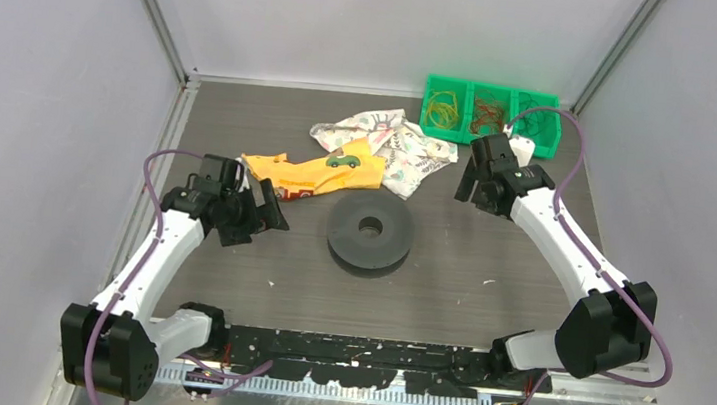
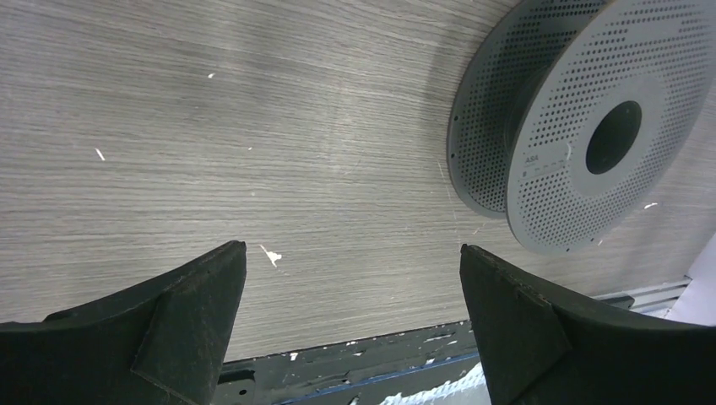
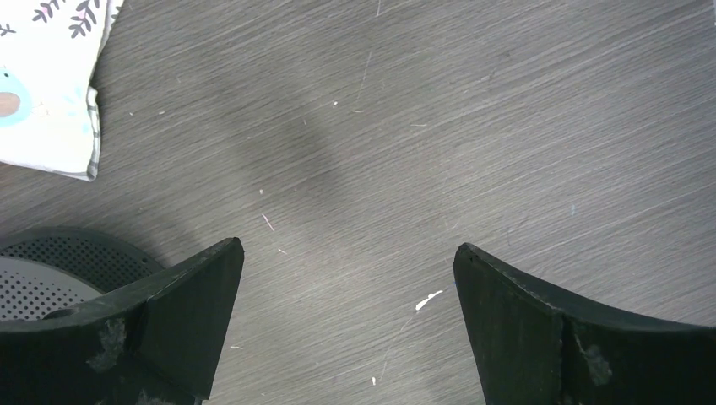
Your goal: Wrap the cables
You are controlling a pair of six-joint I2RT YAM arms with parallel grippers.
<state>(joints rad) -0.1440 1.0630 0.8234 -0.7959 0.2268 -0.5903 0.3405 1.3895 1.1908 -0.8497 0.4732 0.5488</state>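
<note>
The cables (image 1: pixel 443 109) sit in a green tray (image 1: pixel 469 84) near the wide-open right end effector (image 1: pixel 465 190), far from the wide-open left end effector (image 1: pixel 268 218).

Left wrist view, right of centre: tiny lettering on the perforated spool (image 2: pixel 574 198) flange, seemingly "ASA", with a finer line beneath that's unreadable. Overhead, centre-left: a red-and-white print on the yellow cloth (image 1: pixel 317 173), illegible.
</note>
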